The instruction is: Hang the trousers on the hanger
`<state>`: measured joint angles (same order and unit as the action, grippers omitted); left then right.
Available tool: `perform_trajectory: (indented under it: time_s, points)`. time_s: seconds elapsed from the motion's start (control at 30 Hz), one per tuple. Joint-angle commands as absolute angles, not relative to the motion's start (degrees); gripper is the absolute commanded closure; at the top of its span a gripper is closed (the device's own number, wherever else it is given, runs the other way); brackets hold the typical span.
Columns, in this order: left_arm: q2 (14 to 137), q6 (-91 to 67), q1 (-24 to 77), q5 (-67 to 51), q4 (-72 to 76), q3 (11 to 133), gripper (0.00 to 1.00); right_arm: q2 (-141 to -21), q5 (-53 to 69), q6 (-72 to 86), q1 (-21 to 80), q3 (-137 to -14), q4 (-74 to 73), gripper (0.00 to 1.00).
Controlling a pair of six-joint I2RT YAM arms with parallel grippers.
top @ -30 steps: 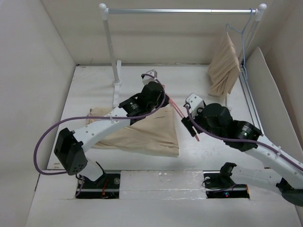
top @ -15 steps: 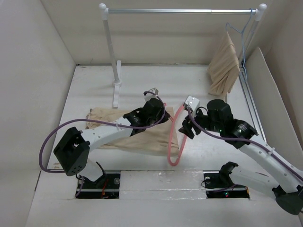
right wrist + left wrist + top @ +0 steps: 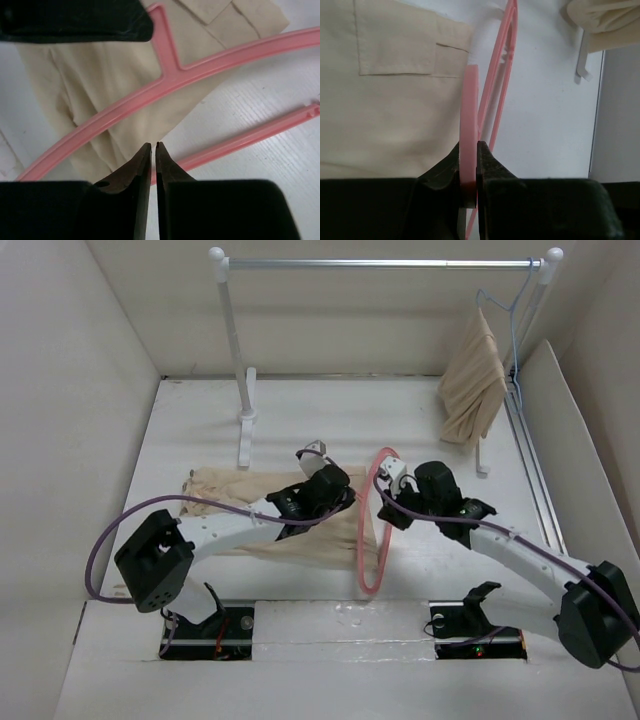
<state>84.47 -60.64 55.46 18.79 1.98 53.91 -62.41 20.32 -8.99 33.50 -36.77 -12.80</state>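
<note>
The left gripper (image 3: 469, 170) pinches the pink hanger (image 3: 469, 110) edge-on above the trousers (image 3: 395, 115), which lie flat toward the desk's (image 3: 200, 420) near edge, while the right gripper (image 3: 153, 150) is closed on nothing beside them, so no draping is done yet.

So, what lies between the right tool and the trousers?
The pink hanger: in the right wrist view its curved arm crosses just past the right tool, over the trousers.

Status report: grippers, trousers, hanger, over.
Left gripper shut on hanger. Right gripper shut, empty, by hanger's bar. Trousers flat on table, not hung yet. No obstruction seen.
</note>
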Motion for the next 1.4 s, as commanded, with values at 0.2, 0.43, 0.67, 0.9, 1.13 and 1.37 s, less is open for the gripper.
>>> perform_trajectory:
  time_s: [0.2, 0.43, 0.67, 0.9, 1.13, 1.37]
  points:
    - [83.14, -73.38, 60.02, 35.14, 3.87, 46.59, 1.00, -68.45, 28.29, -10.37, 24.88, -36.12, 4.21, 0.49]
    - [87.71, -82.08, 64.15, 43.77, -5.53, 51.41, 1.00, -79.71, 30.75, -9.06, 22.85, -36.48, 12.46, 0.48]
    - [89.04, -86.57, 66.27, 45.35, -10.81, 52.82, 1.00, -83.41, 32.43, -7.74, 22.85, -34.11, 14.59, 0.33]
    - [87.01, -87.63, 66.27, 45.35, -12.30, 49.66, 1.00, -86.39, 34.19, -3.26, 23.47, -30.15, 19.15, 0.31]
    - [86.84, -85.43, 66.27, 45.00, -12.48, 49.57, 1.00, -93.07, 38.84, 5.26, 26.27, -29.09, 29.61, 0.32]
    - [86.40, -83.85, 66.27, 45.35, -12.57, 48.61, 1.00, -95.62, 39.64, 10.63, 27.51, -27.78, 36.03, 0.95]
